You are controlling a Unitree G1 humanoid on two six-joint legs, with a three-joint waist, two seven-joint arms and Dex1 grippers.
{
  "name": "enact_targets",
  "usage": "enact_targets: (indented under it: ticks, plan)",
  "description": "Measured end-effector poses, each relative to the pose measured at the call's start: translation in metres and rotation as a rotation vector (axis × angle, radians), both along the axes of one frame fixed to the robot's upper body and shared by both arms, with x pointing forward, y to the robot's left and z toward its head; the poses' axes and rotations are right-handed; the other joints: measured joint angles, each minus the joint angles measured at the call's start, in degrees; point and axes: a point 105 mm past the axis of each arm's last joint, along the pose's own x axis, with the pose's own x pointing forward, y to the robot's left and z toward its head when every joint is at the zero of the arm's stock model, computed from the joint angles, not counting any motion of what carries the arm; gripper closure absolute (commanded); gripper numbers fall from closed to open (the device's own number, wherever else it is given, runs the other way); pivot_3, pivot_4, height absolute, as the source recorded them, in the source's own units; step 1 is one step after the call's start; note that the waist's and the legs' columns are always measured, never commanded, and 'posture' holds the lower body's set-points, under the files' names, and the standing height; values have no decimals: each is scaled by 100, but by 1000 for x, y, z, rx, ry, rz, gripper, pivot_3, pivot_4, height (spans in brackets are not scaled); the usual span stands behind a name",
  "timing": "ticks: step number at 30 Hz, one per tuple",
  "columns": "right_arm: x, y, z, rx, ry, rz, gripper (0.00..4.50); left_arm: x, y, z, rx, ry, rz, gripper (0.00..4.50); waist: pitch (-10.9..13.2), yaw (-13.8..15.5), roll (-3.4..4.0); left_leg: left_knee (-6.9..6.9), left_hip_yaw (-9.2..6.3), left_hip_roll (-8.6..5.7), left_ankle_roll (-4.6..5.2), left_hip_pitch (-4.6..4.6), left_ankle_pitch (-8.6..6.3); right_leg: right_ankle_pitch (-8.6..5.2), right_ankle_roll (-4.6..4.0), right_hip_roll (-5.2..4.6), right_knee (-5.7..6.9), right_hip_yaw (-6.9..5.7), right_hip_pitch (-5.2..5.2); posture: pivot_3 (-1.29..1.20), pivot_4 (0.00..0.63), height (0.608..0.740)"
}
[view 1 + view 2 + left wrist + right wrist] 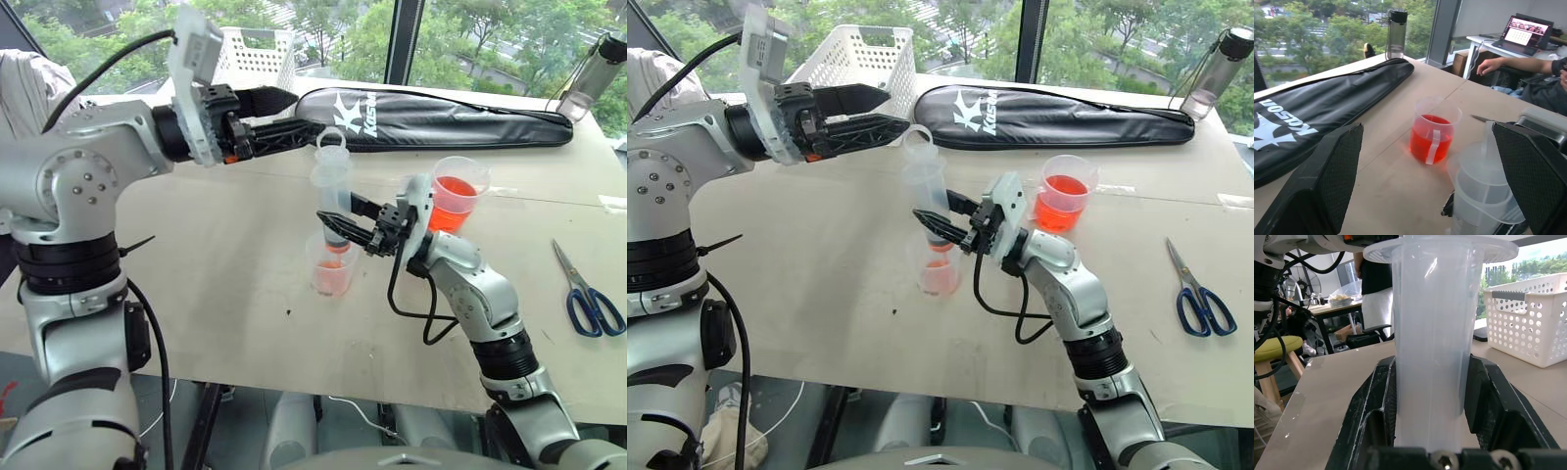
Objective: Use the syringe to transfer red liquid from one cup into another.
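We've got the right tool [338, 227] clenched on the syringe [331, 191], tip in the small cup [331, 266] at centre frame, left tool [294, 122] released above it; beaker [457, 194] remains half full, so more transfers are likely left.

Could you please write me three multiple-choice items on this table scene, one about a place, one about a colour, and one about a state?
1. Where is the syringe?
A. Upright over the small cup
B. Inside the white basket
C. Flat beside the scissors

2. What colour are the scissors' handles?
A. Red
B. Blue
C. Green

3. How does the right gripper stand?
A. Wide open above the table
B. Shut on the syringe
C. Shut on the beaker's handle

Answers:
1 A: the head views show the syringe standing with its tip down in the small cup.
2 B: the loops at the table's right edge are blue.
3 B: the right wrist view shows both black fingers pressed against the barrel, while the beaker stands apart.
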Motion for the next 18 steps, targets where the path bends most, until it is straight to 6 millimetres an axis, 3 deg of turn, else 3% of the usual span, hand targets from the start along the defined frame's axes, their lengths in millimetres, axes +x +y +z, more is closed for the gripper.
enact_targets:
  ticks: [12,13,15,18]
  plan:
    - [-1,0,5,25,-14,-3,3042,-8,6,1,-3,30,-31,220,0,7,0,0,-1,0,0,0,0,0,0,0,0,-1,0,0,150,724]
    - [-2,0,7,28,-19,0,3042,-8,5,1,-2,28,-32,711,0,6,0,0,0,0,0,0,0,0,0,0,0,0,0,0,150,724]
    - [-2,0,8,29,-22,1,3042,-9,3,0,2,24,-37,1249,0,5,0,0,-1,0,0,0,0,0,0,0,0,-1,0,0,150,724]
    - [-2,0,7,24,-18,0,3042,-9,-3,-4,10,20,-56,2616,0,8,0,0,-1,0,0,0,0,0,0,0,0,-1,0,0,150,724]
